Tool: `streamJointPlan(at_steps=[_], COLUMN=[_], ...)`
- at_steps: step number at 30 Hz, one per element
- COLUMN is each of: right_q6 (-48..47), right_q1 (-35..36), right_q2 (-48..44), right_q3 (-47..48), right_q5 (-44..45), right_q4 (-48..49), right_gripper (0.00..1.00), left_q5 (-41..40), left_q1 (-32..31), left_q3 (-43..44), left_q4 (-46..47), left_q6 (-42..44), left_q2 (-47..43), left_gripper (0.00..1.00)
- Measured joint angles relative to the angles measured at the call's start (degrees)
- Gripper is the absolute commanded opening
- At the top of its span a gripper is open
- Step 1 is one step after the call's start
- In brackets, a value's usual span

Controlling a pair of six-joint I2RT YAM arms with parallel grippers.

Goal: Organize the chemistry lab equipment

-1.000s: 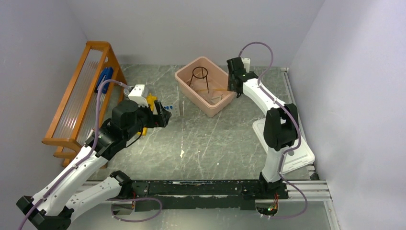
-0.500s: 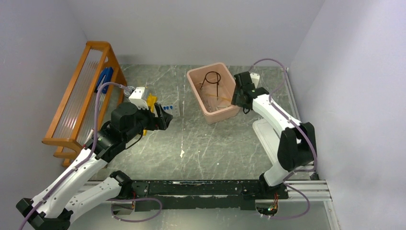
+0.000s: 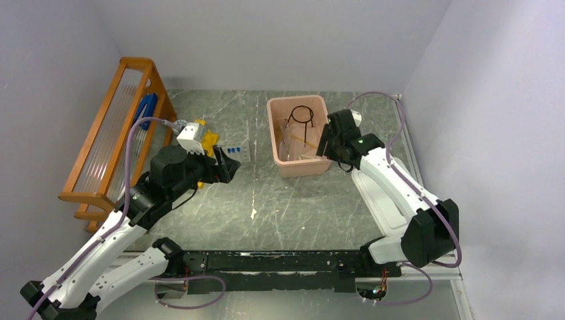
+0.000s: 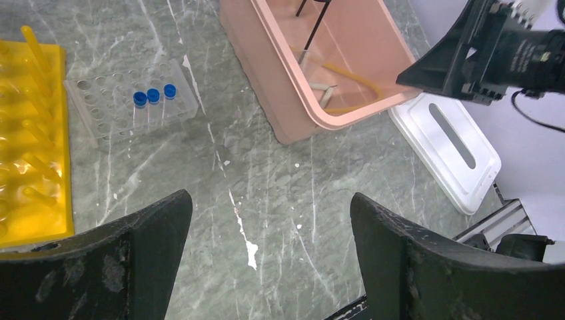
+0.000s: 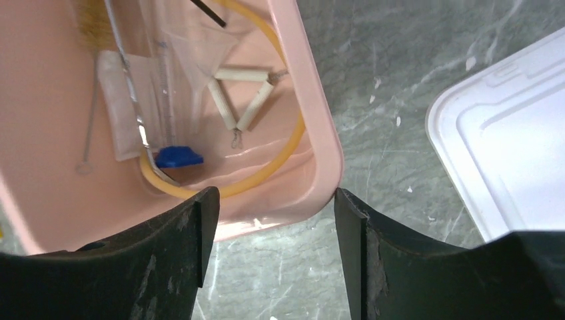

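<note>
Left gripper [image 4: 270,213]: we see it spread wide, empty, left of the pink tub [image 4: 266,87].
Right gripper [image 5: 270,200]: astride the tub's corner rim; grip we cannot tell.
White triangle [image 5: 240,74]: inside the tub.

A pink tub [image 3: 304,169] stands on the grey marbled desk [image 3: 300,207]. A white lid [image 4: 476,170] lies at its right, and a wooden rack [image 3: 85,197] stands far left.

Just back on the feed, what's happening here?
The right gripper is open, its jaws straddling a rim corner of the pink tub, which holds the tan tubing, white triangle and black tripod. The left gripper hangs open and empty above the table, near the blue-capped tubes and yellow rack.
</note>
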Motion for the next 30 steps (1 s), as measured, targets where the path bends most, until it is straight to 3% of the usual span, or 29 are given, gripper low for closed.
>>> streamJointPlan(at_steps=[6,11,16,22,30], right_q6=[-1.9,-2.0,1.9,5.7,8.1], right_q1=[0.1,-1.8,-9.2,-19.6,-26.7], right_q2=[-2.1,-6.1,-5.8,-4.7,-9.8], right_q3=[7.3,7.0,-1.5,-16.8,-25.0], right_q5=[4.1,10.9,14.8,13.6,10.6], right_q4=[-1.1,-1.2,-0.8,-1.1,2.0], right_gripper=[0.69,0.68,0.71,0.83,0.89], left_q5=[0.1,1.1,3.6,6.9,8.6], left_q1=[0.0,0.0,0.0,0.0,0.0], left_q3=[-0.5,-1.9,-3.4,-6.6,-8.6], left_q4=[0.0,0.3,2.0,4.8,6.7], left_q6=[0.0,0.1,0.2,0.2,0.3], left_q2=[-1.0,-1.2,0.1,1.7,2.4], left_gripper=[0.93,0.92,0.91,0.91,0.91])
